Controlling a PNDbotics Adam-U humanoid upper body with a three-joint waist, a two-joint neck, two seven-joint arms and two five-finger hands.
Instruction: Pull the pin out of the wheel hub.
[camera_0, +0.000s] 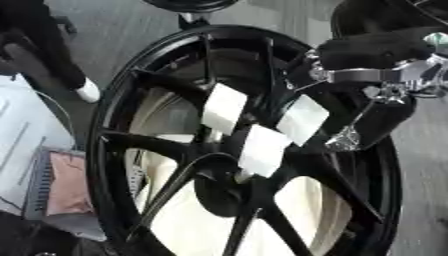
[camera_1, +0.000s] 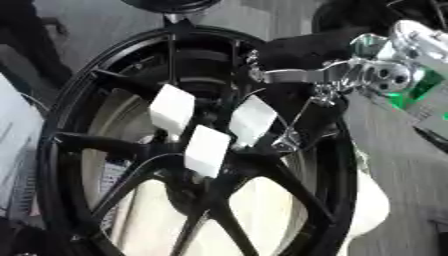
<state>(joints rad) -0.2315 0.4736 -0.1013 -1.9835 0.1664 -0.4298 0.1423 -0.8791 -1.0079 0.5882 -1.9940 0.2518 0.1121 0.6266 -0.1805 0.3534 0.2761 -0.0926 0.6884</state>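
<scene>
The right arm (camera_1: 385, 75) comes in from the upper right, silver joints showing at the wrist. The right hand (camera_0: 363, 52) is a dark shape whose finger pose cannot be made out.

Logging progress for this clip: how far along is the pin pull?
Done: little, by what shows. Three white blocks sit at the hub of the black wheel. In hand: the right robot hand is at the rim's upper right, near one block; its grip can't be made out. Left: pulling the pin, which I cannot pick out.
</scene>
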